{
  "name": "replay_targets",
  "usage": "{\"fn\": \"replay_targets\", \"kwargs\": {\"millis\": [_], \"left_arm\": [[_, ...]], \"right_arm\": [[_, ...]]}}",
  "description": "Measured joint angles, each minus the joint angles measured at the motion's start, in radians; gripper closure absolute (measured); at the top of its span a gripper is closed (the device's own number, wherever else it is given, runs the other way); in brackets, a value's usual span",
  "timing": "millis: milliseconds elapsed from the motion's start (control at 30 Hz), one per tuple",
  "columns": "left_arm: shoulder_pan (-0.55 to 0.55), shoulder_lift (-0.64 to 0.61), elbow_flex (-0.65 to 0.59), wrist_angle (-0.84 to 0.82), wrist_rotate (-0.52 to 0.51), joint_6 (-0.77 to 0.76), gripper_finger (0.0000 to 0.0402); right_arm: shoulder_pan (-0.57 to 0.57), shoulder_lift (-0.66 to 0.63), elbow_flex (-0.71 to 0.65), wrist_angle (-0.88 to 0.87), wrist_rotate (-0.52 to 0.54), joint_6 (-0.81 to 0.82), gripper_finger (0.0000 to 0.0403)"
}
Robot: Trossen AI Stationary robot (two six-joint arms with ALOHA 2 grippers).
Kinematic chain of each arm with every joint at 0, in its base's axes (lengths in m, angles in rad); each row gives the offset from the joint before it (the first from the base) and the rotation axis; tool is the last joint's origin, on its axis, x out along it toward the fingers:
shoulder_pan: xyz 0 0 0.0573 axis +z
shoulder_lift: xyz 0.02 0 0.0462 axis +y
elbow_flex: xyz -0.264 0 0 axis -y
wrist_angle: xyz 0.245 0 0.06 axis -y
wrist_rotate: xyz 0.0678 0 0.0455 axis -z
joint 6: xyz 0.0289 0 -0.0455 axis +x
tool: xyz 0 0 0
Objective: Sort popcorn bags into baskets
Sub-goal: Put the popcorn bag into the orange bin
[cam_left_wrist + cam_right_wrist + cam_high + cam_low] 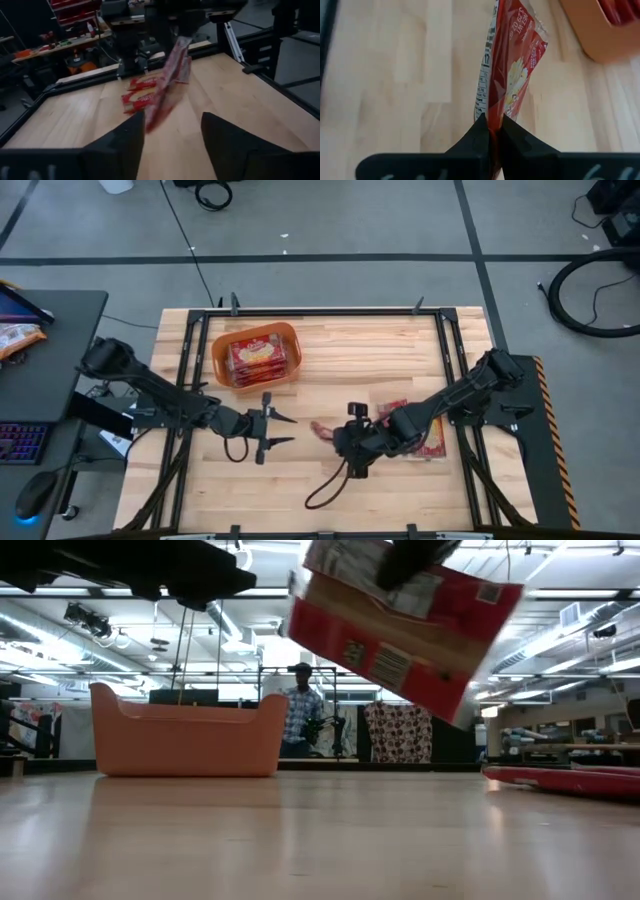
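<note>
Popcorn bag point(512, 70), flat glossy red, pinched by right gripper point(491, 131).

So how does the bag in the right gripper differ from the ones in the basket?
The held bag hangs off the table, pinched on edge by the right gripper near mid-table; the basket bags lie flat, face up, inside the orange basket. The held one is alone; those in the basket are side by side or stacked, and their number is unclear. The held one is gripped; nothing touches the others. All are the same red packets with a cream-yellow picture.
</note>
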Motion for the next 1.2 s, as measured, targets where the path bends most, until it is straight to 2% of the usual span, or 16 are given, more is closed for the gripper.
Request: {"fn": "replay_targets", "kwargs": {"millis": [200, 333, 467, 667, 933, 1067, 1200], "left_arm": [[0.040, 0.063, 0.000, 0.096, 0.041, -0.002, 0.0159], [0.067, 0.104, 0.000, 0.156, 0.116, -0.009, 0.0159], [0.087, 0.114, 0.000, 0.179, 0.131, -0.034, 0.0172], [0.088, 0.114, 0.000, 0.199, 0.203, -0.030, 0.0222], [0.087, 0.113, 0.000, 0.205, 0.213, -0.024, 0.0316], [0.088, 0.113, 0.000, 0.201, 0.208, -0.023, 0.0356], [0.089, 0.113, 0.000, 0.193, 0.201, -0.023, 0.0369]], "right_arm": [[-0.017, 0.000, 0.000, 0.106, -0.046, -0.073, 0.0377], [-0.025, 0.000, 0.000, 0.179, -0.055, -0.124, 0.0377], [-0.034, 0.000, 0.000, 0.250, -0.064, -0.184, 0.0374], [-0.048, 0.000, 0.000, 0.284, -0.074, -0.198, 0.0372], [-0.051, 0.000, 0.000, 0.313, -0.065, -0.185, 0.0364], [-0.051, -0.003, 0.000, 0.293, -0.020, -0.134, 0.0341], [-0.051, -0.032, 0.000, 0.213, -0.016, -0.078, 0.0305]]}}
